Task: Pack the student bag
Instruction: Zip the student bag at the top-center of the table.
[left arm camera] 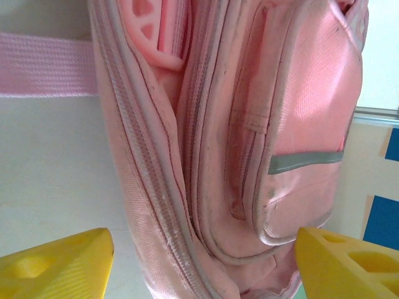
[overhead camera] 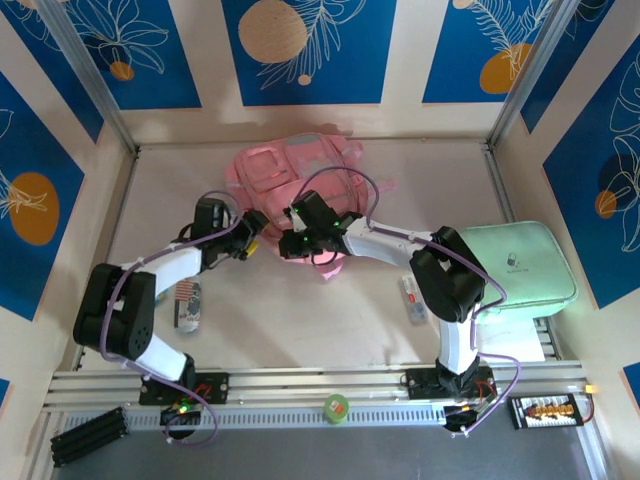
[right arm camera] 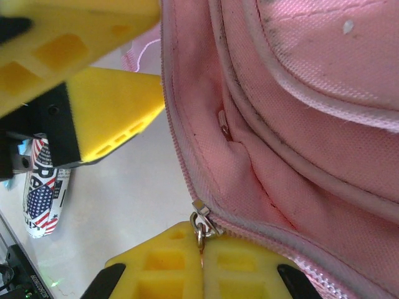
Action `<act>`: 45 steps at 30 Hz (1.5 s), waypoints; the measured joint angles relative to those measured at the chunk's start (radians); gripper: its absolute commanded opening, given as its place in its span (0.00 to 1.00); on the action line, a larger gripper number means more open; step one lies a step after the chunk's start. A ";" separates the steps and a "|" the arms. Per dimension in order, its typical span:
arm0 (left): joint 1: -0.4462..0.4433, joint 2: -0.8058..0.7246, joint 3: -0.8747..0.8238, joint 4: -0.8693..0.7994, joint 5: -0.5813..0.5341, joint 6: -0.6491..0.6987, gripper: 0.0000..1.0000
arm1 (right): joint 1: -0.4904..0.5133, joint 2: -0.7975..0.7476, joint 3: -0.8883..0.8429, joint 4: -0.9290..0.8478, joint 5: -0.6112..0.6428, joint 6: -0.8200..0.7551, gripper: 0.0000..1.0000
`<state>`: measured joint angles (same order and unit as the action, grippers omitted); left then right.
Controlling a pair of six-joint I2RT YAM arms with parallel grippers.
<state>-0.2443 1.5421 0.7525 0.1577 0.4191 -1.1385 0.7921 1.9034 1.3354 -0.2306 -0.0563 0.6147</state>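
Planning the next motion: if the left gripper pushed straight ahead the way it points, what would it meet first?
The student bag: its zippered side lies dead ahead of the open left gripper, though depth is unclear.

The student bag is soft pink, its front pocket paler, one pocket crossed by a grey band, its zip pull dull silver. The left fingers and right fingers are bright yellow. The case is mint green, the can shows red, white and blue stars and stripes, and the wall panels are blue with white leaf outlines and orange discs.
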 measured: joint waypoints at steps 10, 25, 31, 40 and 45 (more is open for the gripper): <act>-0.027 0.063 0.000 0.018 -0.011 -0.016 0.45 | 0.012 0.000 0.000 -0.019 0.013 0.000 0.00; -0.031 0.070 0.011 -0.026 -0.062 0.050 0.04 | 0.019 -0.064 -0.054 -0.122 0.152 -0.032 0.00; -0.031 0.071 0.019 -0.040 -0.062 0.076 0.02 | -0.022 -0.156 -0.115 -0.220 0.272 -0.059 0.00; -0.031 0.082 0.025 -0.045 -0.061 0.093 0.03 | -0.133 -0.207 -0.171 -0.284 0.344 -0.064 0.00; -0.031 0.085 0.025 -0.046 -0.061 0.093 0.03 | -0.138 -0.206 -0.171 -0.282 0.325 -0.074 0.16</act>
<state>-0.2752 1.6268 0.7773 0.1120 0.3576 -1.0451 0.6540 1.6970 1.1648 -0.5125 0.2691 0.5404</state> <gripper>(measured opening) 0.065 0.113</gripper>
